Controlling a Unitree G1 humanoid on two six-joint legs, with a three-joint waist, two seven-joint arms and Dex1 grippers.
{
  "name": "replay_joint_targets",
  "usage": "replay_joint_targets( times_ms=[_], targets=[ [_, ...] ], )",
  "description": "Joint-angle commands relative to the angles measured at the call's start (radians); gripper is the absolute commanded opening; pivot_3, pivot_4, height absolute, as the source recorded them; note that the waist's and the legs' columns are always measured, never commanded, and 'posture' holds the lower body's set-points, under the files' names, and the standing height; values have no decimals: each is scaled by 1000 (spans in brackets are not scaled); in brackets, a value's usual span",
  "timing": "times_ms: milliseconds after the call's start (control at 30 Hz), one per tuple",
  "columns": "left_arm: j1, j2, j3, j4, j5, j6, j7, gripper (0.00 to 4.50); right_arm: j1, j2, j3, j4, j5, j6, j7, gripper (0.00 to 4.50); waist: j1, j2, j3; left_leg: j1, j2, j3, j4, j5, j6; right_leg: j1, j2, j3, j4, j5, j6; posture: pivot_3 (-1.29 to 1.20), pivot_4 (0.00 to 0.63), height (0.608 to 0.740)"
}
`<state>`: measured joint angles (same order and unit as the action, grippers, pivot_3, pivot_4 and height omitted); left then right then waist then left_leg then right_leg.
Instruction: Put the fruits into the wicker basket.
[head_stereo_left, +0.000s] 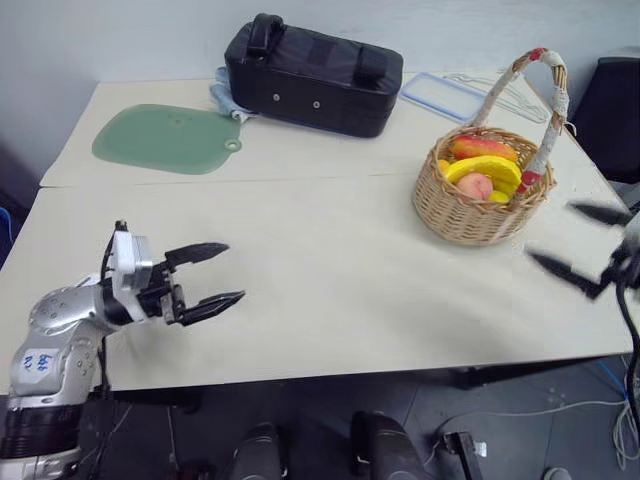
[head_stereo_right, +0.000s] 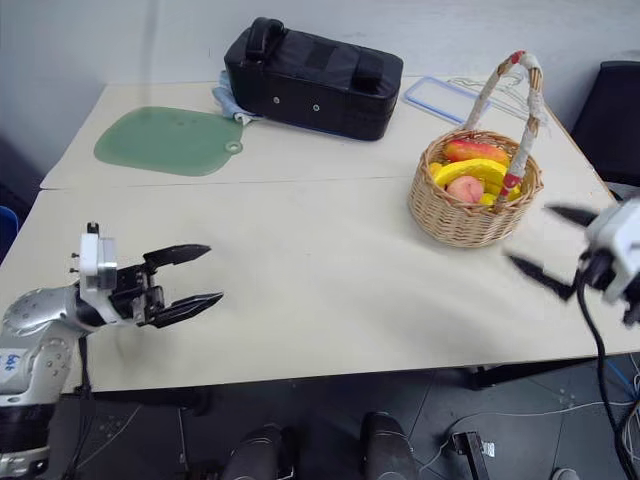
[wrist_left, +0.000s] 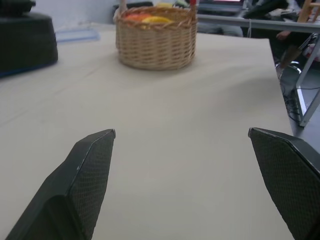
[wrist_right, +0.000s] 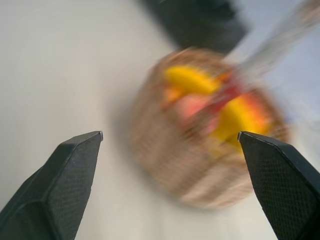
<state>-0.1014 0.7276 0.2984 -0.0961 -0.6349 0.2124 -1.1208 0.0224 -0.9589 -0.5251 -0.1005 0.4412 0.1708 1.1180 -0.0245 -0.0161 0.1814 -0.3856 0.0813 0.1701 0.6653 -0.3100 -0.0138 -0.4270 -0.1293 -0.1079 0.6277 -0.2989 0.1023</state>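
Even, soft indoor light falls on the pale counter (head_stereo_left: 330, 270), leaving only faint shadows and no glare. The head views are mostly sharp, though the right end effector (head_stereo_left: 585, 250) smears with motion blur. In the right wrist view the wicker basket (wrist_right: 200, 135) is heavily blurred; the left wrist view stays crisp.

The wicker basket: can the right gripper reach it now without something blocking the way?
Probably yes. The right gripper is open and empty beside the wicker basket, with only bare table between them. The basket's tall handle arches above the fruits.
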Motion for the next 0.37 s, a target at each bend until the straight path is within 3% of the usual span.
replay_joint_targets(
  times_ms=[33,200,267,367],
  targets=[
    [83,34,16,21,64,-40,-23,4500,41,37,46,-165,120,119,-1,4475,-7,0,0,0,0,0,0,0,0,0,0,0,0,0,0,0,150,740],
    [165,43,38,17,92,-28,13,4500,18,179,274,-306,56,89,-94,4475,-5,-1,-1,2,1,-1,0,0,0,0,0,0,1,1,-2,0,150,740],
    [168,33,33,9,114,-58,31,4500,-60,265,389,-227,-45,-18,-121,4475,-4,-2,-1,1,0,-3,1,-1,1,-1,-1,1,1,1,-2,0,150,740],
    [144,19,30,7,118,-51,69,4500,-122,333,456,-130,-123,-120,-141,4475,-1,-2,-1,0,-1,-2,2,-1,1,0,-1,0,0,1,-2,0,150,740]
  ],
)
